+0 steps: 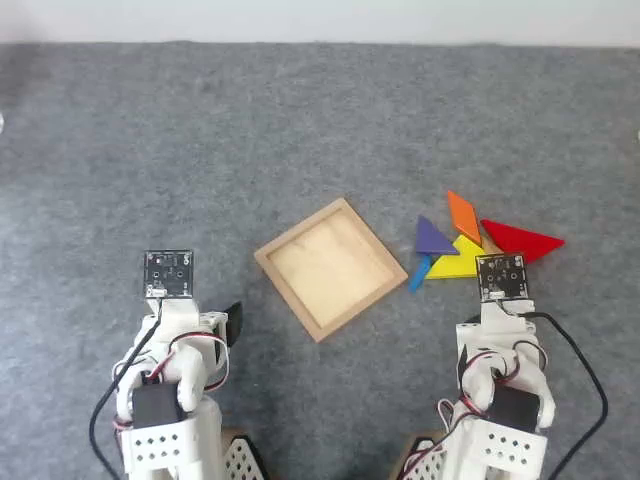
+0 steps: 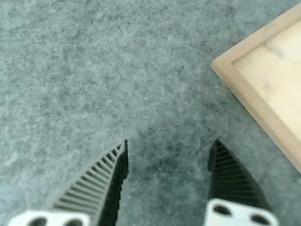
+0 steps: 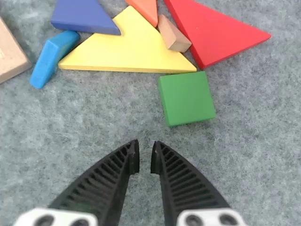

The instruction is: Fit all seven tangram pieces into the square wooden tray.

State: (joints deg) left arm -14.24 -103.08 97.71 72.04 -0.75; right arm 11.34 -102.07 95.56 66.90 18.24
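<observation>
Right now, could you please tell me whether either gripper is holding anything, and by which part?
Nothing is held; the left gripper and right gripper are both empty.

the table is being covered by a grey felt-like cloth, matt and slightly fuzzy. the tray is being shown as pale bare wood, matt, with faint grain. the yellow triangle, red triangle, green square and blue piece are being shown as smooth and painted, with a soft sheen; the small tan piece is being shown in unpainted wood. the left gripper and right gripper are being shown with black, ribbed, matt plastic fingers.
</observation>
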